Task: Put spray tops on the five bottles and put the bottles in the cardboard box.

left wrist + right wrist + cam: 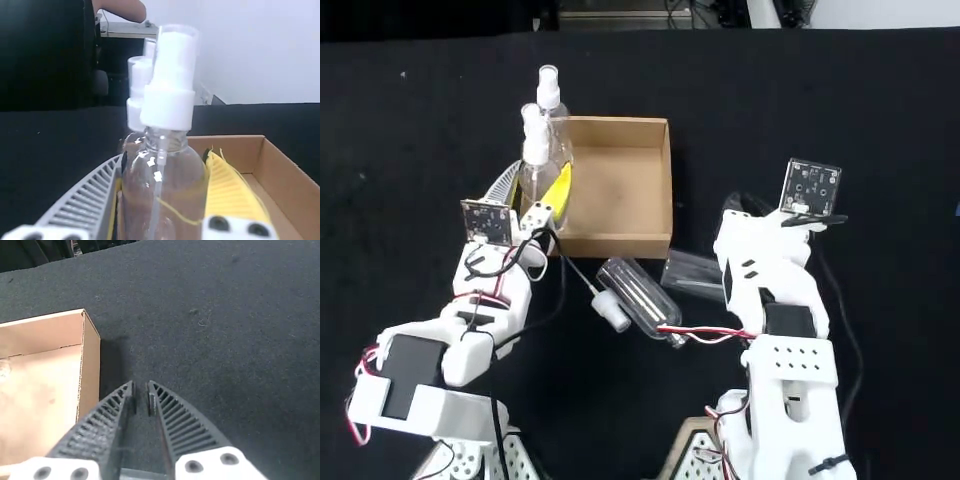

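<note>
My left gripper is shut on a clear bottle with a white spray top, held upright at the left wall of the cardboard box. The bottle sits between a grey finger and a yellow finger. A second topped bottle stands just behind it at the box's far left corner. In front of the box, an untopped bottle lies on the table, with another clear bottle beside it. My right gripper hovers shut over black table right of the box, holding nothing.
The box wall is close beside the right gripper's fingers. A red and white cable runs from the right arm over the lying bottles. Black tabletop stretches beyond and to both sides of the box.
</note>
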Robot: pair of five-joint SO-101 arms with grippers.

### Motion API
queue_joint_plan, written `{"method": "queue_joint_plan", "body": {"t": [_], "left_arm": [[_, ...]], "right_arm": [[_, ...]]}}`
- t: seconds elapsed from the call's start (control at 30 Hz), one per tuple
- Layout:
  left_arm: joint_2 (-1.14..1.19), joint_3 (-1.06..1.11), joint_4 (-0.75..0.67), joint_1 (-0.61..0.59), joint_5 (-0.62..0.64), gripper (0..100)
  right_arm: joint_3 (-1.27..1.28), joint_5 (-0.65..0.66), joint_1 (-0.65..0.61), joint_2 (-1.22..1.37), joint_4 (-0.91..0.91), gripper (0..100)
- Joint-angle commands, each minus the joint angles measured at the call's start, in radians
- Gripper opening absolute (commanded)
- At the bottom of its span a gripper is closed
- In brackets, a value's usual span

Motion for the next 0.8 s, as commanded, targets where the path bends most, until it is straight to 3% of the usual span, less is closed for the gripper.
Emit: {"method": "queue_joint_plan", "body": {"t": [0.0, 0.77], "left_arm": [[-0.006, 0.019, -0.021, -0.03, 0.017, 16], [-0.005, 0.07, -0.018, -0.025, 0.02, 16]], "right_arm": [[-0.012, 0.009, 0.02, -0.013, -0.029, 2.9], [-0.01, 0.009, 0.02, -0.013, -0.029, 2.9]]}}
